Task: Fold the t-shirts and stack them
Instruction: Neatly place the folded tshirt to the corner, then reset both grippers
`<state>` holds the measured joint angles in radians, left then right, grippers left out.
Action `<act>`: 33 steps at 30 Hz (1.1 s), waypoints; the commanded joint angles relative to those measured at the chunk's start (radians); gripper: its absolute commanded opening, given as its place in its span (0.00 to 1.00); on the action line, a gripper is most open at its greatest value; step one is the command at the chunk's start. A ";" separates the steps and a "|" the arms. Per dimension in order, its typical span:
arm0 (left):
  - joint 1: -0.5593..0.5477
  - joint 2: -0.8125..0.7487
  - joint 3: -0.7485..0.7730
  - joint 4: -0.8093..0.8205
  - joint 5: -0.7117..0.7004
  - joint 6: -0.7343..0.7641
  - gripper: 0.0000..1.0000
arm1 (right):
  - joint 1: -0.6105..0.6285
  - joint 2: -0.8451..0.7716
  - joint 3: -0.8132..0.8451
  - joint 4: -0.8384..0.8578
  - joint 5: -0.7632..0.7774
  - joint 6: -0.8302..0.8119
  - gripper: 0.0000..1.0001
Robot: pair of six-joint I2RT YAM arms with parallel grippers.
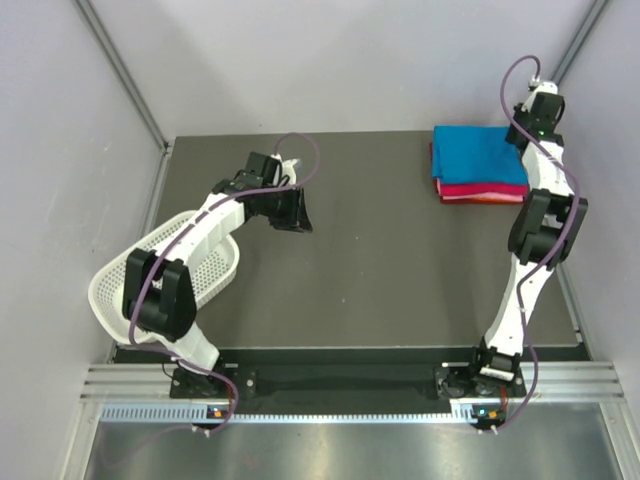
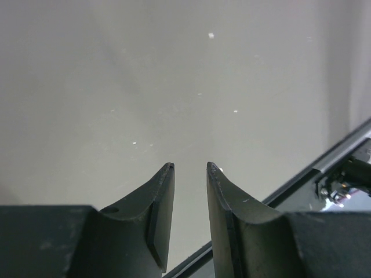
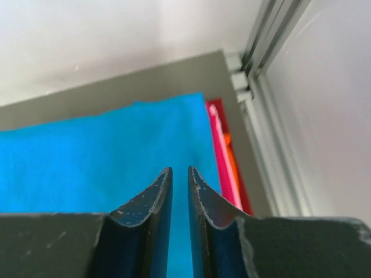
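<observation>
the tees look folded and stacked, upper right of the top view: blue t-shirt point(image 1: 478, 152) on top, pink-red and orange t-shirts point(image 1: 480, 193) under it, only their edges showing along the lower side. in the right wrist view, same edges peeking out at the right of the blue. stack sitting on the table point(image 1: 380, 270), close to the right rail.

right jaws just above the blue top layer near its right edge, tips a sliver apart, nothing pinched between them. left jaws at mid-left of the top view over the table, well apart from the stack, parted, holding nothing. white mesh basket point(image 1: 215, 265) at lower left, partly under the left arm.

handling: light, soft, floppy cloth, no stiffness; folds likely to slump or open if lifted by one layer. probably some drag on the table, so pulling could skew the stack. for any tidying, better to pinch a folded edge through all layers, or press flat from above. task looks near done; main risk is snagging the top layer when backing off.
</observation>
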<state>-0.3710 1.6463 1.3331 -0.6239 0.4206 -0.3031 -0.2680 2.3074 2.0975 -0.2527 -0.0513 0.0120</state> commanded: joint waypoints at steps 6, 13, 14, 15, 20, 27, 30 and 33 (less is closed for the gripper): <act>0.003 -0.126 -0.015 0.122 0.098 0.015 0.34 | 0.026 -0.161 -0.054 -0.121 0.047 0.092 0.18; 0.004 -0.288 -0.014 0.230 0.005 -0.002 0.35 | 0.183 -0.573 -0.224 -0.284 0.168 0.244 0.38; 0.004 -0.310 -0.015 0.255 -0.012 -0.010 0.35 | 0.208 -0.621 -0.259 -0.302 0.171 0.262 0.42; 0.003 -0.347 -0.018 0.262 -0.026 -0.019 0.36 | 0.234 -0.669 -0.336 -0.331 0.172 0.272 0.48; 0.004 -0.442 -0.026 0.239 -0.077 -0.024 0.45 | 0.462 -0.989 -0.626 -0.365 0.156 0.339 0.99; 0.004 -0.609 -0.211 0.230 -0.078 -0.105 0.92 | 0.661 -1.281 -0.980 -0.336 0.016 0.436 1.00; 0.004 -0.666 -0.293 0.240 -0.040 -0.149 0.99 | 0.685 -1.434 -1.096 -0.286 -0.005 0.499 1.00; 0.004 -0.700 -0.330 0.233 -0.019 -0.160 0.99 | 0.687 -1.531 -1.182 -0.226 -0.036 0.536 1.00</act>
<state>-0.3691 0.9894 1.0237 -0.4278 0.3679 -0.4217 0.4076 0.9020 0.9394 -0.5777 -0.0433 0.4778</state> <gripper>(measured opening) 0.987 0.993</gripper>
